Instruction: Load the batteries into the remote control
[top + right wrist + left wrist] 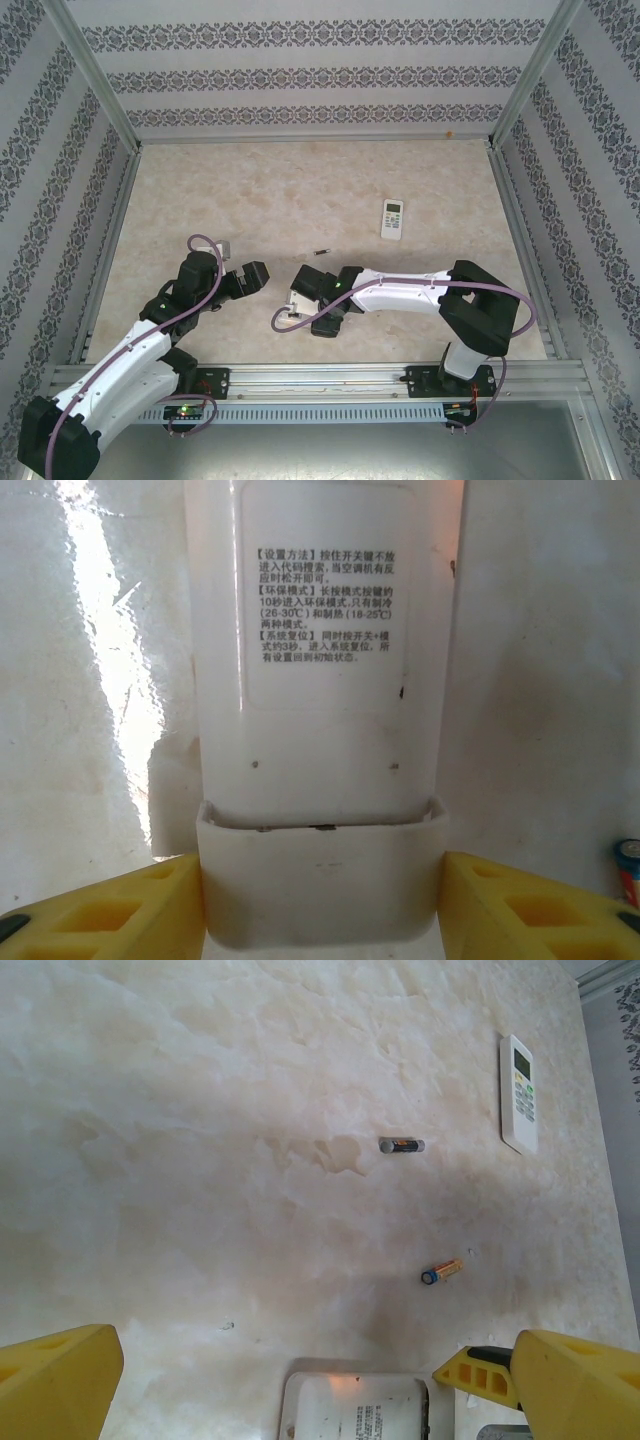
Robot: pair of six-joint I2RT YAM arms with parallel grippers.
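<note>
a dark battery [401, 1145] and an orange battery [441, 1271] are seen loose on the table [200, 1160], apart from the face-down remote [320, 680]. its end is clamped between the right gripper [322, 900] jaws. the left gripper [315, 1350] jaws are spread wide, nothing held. a clipped battery could be sent rolling, and the remote could be twisted in so narrow a hold.
</note>
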